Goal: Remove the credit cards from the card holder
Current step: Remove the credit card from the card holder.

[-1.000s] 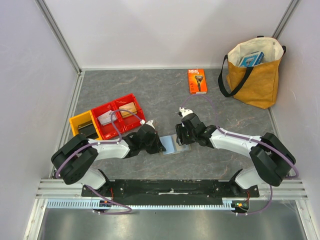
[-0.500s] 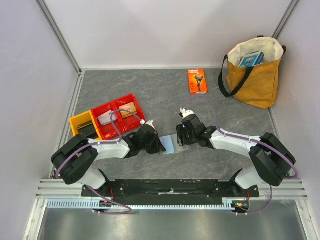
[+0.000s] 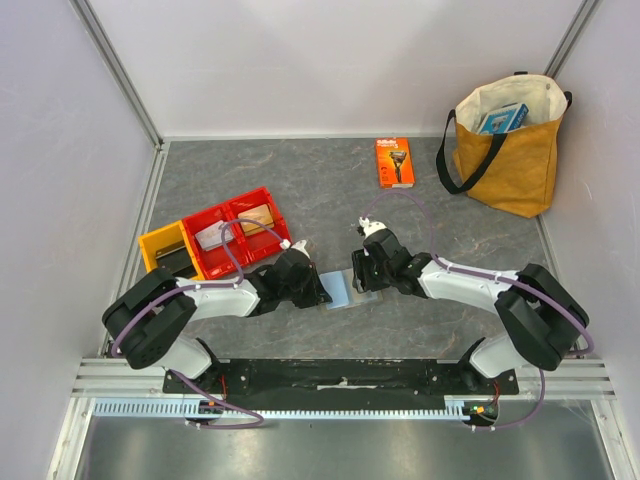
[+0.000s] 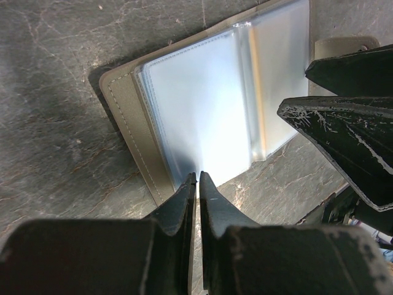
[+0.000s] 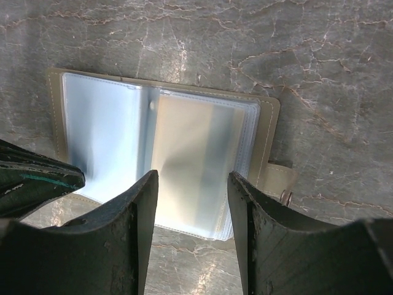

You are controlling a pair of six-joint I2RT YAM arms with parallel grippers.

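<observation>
The grey card holder (image 3: pixel 343 291) lies open and flat on the table between my two grippers, its light blue clear sleeves facing up (image 4: pixel 209 104). A tan-orange credit card (image 5: pixel 184 160) shows through the right-hand sleeve. No blackish card shows in the holder. My left gripper (image 3: pixel 319 292) is shut, and its tips (image 4: pixel 198 178) rest at the near edge of the left page. My right gripper (image 3: pixel 366 282) is open, and its fingers straddle the right page from above (image 5: pixel 192 181). The closing tab (image 5: pixel 279 178) sticks out at the right.
Two red bins (image 3: pixel 240 232) and a yellow bin (image 3: pixel 163 252) with flat items in them stand at the left, beside the left arm. An orange razor package (image 3: pixel 394 162) lies at the back. A tan bag (image 3: pixel 505 150) stands at the back right.
</observation>
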